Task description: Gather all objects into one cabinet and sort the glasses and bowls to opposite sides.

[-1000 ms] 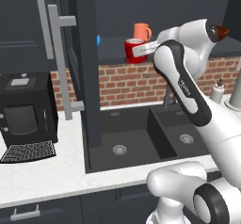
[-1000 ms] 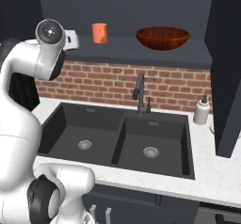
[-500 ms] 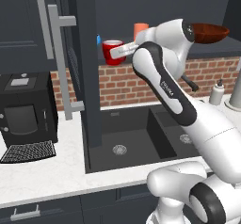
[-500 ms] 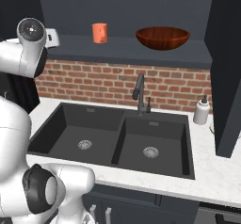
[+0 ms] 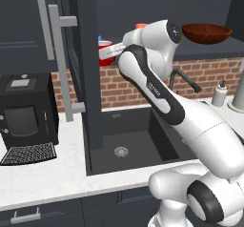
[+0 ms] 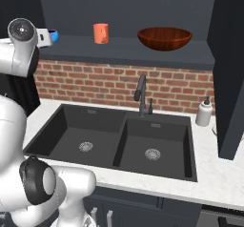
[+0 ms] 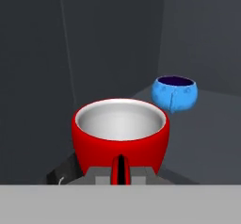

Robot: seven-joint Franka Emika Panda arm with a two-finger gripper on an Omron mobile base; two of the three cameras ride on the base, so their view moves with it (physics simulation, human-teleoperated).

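Note:
My gripper (image 7: 120, 172) is shut on the handle of the glossy red mug (image 7: 120, 134), holding it upright just above the left part of the cabinet shelf (image 6: 128, 49). In the left base view the red mug (image 5: 106, 48) hangs beside the open cabinet door (image 5: 88, 78). The small blue mug (image 7: 174, 92) stands on the shelf a little beyond the red mug; the right base view shows the blue mug (image 6: 54, 35) next to my hand. The orange mug (image 6: 100, 33) stands mid-shelf, and the wide brown bowl (image 6: 164, 37) sits to its right.
The open door's long bar handle (image 5: 58, 64) sticks out to the left of my arm. Below the shelf lie a brick wall, a black double sink (image 6: 114, 138) with a faucet (image 6: 140, 95) and a soap bottle (image 6: 204, 112). A coffee machine (image 5: 24, 116) stands on the left counter.
My arm has swung left along the shelf with the red mug, from near the orange mug to the left end beside the blue mug. The other tableware has stayed put.

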